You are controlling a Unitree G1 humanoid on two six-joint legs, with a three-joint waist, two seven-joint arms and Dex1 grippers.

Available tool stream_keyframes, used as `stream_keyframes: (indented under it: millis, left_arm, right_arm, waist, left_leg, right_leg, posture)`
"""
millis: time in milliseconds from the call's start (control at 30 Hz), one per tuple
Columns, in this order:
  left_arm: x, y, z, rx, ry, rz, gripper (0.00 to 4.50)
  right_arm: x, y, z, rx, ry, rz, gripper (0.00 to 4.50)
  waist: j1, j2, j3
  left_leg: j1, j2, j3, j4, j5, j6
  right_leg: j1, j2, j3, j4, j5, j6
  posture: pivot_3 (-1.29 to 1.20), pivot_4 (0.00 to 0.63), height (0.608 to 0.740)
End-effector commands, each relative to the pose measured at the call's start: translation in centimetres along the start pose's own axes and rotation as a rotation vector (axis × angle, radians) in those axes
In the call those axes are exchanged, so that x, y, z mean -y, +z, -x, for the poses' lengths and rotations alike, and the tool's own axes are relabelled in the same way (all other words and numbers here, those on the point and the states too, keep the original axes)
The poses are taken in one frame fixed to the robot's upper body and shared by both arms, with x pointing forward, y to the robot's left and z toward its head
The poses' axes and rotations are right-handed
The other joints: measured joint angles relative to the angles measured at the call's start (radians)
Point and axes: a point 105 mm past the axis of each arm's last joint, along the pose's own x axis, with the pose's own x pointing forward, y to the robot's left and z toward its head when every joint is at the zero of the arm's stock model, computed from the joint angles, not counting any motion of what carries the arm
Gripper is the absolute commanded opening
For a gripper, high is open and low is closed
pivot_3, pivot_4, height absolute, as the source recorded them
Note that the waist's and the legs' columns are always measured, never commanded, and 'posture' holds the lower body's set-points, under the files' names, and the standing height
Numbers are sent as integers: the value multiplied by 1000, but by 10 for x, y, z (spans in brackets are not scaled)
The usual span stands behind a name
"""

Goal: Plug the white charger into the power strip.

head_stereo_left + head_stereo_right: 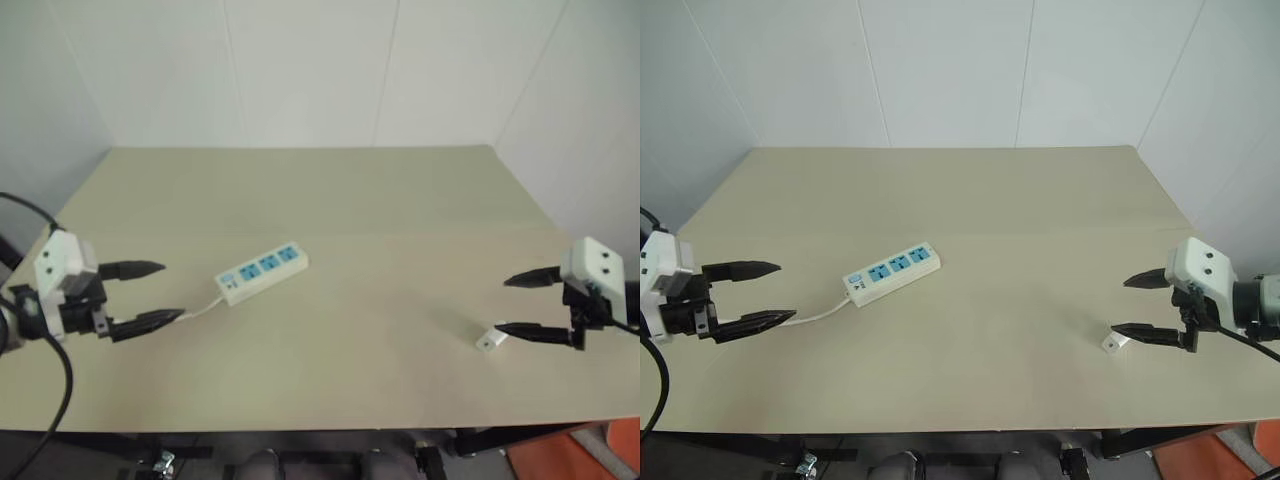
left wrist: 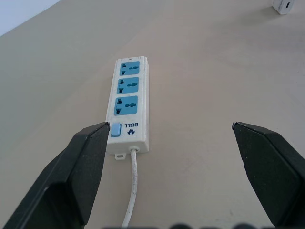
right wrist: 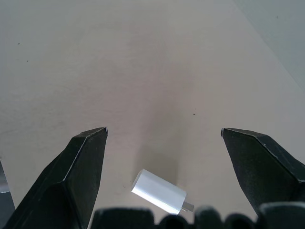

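though perhaps near the white charger [image 1: 489, 341], right end effector [image 1: 514, 305] and left end effector [image 1: 158, 292] both spread wide, empty

Counted on 1 table [image 1: 400, 200]: 1 power strip [image 1: 262, 271] w/ 3 blue sockets, near left gripper [image 1: 168, 292]; 1 white charger [image 1: 490, 341], just beside right gripper [image 1: 506, 304]. 2 grippers total.

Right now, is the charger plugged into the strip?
No, the charger lies loose on the table by the right gripper, far from the strip.
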Motion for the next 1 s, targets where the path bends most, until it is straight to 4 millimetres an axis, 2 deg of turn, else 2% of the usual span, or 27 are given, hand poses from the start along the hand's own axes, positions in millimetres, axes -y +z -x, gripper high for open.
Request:
stream_keyframes:
  millis: [33, 400, 533, 667, 800, 867, 1000]
  left_arm:
    - [-3, 7, 0, 13, 6, -38, 4484]
    - [-4, 6, -3, 23, 4, -35, 4484]
    - [-14, 3, -8, 25, 62, -45, 4484]
    - [-34, -3, -29, 54, 121, -44, 4484]
    - [-49, -6, -54, 129, 107, -2, 4484]
    - [-54, -11, -65, 145, 84, 8, 4484]
    - [-64, -30, -86, 130, 64, 33, 4484]
  right_arm:
    - [6, 12, 6, 16, -33, 58, 4500]
    - [8, 12, 6, 20, -43, 63, 4500]
    - [8, 15, 2, 39, -45, 68, 4500]
    - [10, 28, -10, 102, -41, 91, 4500]
    - [13, 48, -26, 184, -46, 122, 4500]
    - [14, 59, -33, 239, -52, 128, 4500]
    - [10, 78, -47, 312, -32, 152, 4500]
  waist:
    - [0, 0, 0]
    - [0, 0, 0]
    - [1, 0, 0]
    - [4, 0, 0]
    - [3, 0, 0]
    - [2, 0, 0]
    - [0, 0, 0]
  left_leg:
    - [0, 0, 0, 0, 0, 0]
    - [0, 0, 0, 0, 0, 0]
    - [0, 0, 0, 0, 0, 0]
    - [1, 0, 0, 1, 0, 0]
    - [0, 0, 0, 2, 0, 0]
    - [-1, 0, -1, 2, 0, 0]
    - [-3, -1, -1, 2, 0, 0]
  right_leg:
    - [0, 0, 0, 0, 0, 0]
    - [0, 0, 0, 0, 0, 1]
    - [0, 0, 0, 0, 0, 1]
    - [1, 0, 0, 1, 1, 1]
    - [1, 1, 0, 1, 2, 2]
    - [1, 1, 0, 1, 6, -4]
    - [-1, 2, 0, 1, 6, -4]
  posture:
    - [0, 150, 740]
    - [0, 150, 740]
    - [0, 150, 740]
    - [0, 150, 740]
    - [0, 150, 740]
    - [0, 150, 740]
    - [0, 150, 740]
